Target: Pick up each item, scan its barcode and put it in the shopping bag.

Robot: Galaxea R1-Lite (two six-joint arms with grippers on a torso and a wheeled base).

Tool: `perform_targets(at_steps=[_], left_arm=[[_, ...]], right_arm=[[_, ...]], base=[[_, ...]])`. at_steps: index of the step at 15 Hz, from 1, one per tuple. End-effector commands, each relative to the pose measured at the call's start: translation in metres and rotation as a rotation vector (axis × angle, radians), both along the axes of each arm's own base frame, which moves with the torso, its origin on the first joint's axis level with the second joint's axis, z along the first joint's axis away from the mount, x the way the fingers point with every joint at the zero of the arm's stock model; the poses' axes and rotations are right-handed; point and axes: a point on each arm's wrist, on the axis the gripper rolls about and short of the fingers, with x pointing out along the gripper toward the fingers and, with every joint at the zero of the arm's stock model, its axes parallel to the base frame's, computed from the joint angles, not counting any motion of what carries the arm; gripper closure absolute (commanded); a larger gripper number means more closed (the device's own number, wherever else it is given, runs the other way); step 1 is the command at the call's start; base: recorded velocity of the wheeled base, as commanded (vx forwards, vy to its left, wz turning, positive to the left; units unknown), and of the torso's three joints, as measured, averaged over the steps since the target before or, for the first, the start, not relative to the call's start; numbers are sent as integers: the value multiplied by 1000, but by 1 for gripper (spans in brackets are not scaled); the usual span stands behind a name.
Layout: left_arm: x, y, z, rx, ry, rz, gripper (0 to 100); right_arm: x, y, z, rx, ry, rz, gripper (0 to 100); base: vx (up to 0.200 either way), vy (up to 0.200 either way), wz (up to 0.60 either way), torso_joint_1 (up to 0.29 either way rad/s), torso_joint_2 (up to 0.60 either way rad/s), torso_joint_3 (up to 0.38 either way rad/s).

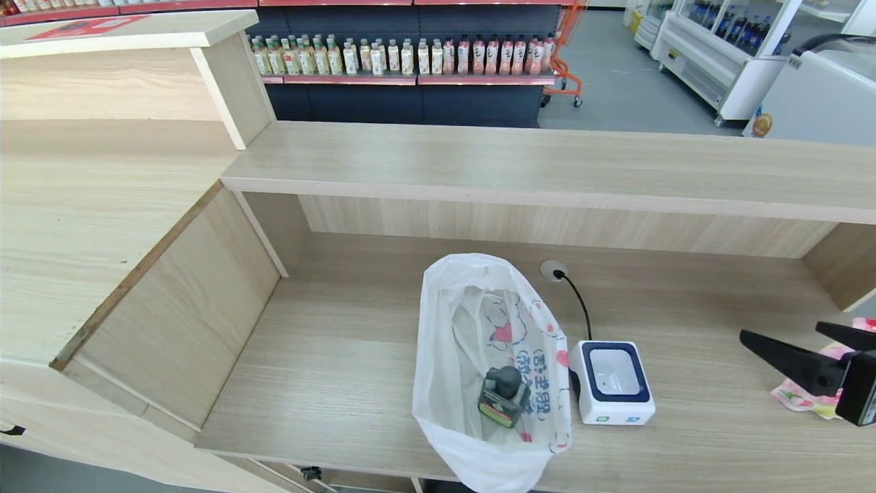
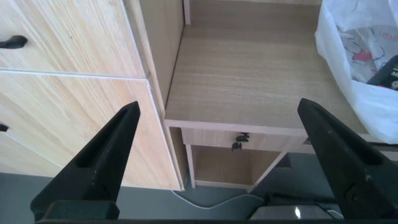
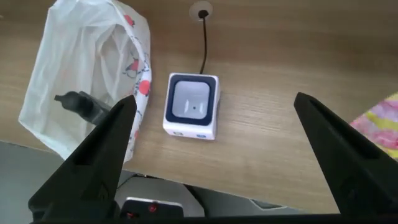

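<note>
A white plastic shopping bag (image 1: 479,322) stands open at the middle of the lower desk, with a dark bottle-like item (image 1: 504,398) inside it. Just right of the bag sits the white, blue-framed barcode scanner (image 1: 611,382). My right gripper (image 1: 783,333) is open at the desk's right end, above a pink and yellow packet (image 1: 797,398). In the right wrist view, the scanner (image 3: 191,106), the bag (image 3: 81,68) and the packet (image 3: 382,121) lie below that gripper (image 3: 214,98). My left gripper (image 2: 219,106) hangs open and empty, raised before the desk's front edge, with the bag (image 2: 351,56) off to one side.
A black cable (image 1: 578,301) runs from the scanner to a grommet (image 1: 553,270) in the desk. A raised counter ledge (image 1: 547,164) walls the back and a wooden side panel (image 1: 185,308) the left. Drawers with a black handle (image 2: 12,42) and a small lock (image 2: 239,140) sit below the desk's front.
</note>
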Motion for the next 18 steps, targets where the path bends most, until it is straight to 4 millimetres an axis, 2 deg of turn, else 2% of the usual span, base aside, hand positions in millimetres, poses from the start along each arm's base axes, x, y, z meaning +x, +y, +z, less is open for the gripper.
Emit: perform_targets(at_steps=[1,3,7,11,14,17,18], left_arm=[[0,0,0,1,0,-1,0],[0,0,0,1,0,1,0],[0,0,0,1,2,-1,0],[0,0,0,2,5,-1,0],[0,0,0,-5,0,-1,0],[0,0,0,-2,2,-2,0],[0,0,0,-1,3,-1,0]], right_arm=[[-2,-2,0,1,-4,-17,0],[2,-5,1,9,2,-46,0],[38,-23,12,96,41,-196,0],[59,-32,15,140,67,-253,0],[76,-33,20,189,70,-265,0],[94,-44,19,218,93,-313,0],[98,-46,19,222,94,-323,0]], base=[[-200,-200,0,-17,-7,7],[-200,-200,0,-12,-2,5],[-200,-200,0,1,6,4],[-200,-200,0,5,2,1],[0,-200,0,4,-2,1],[0,0,0,0,0,0],[200,0,0,12,12,-2]])
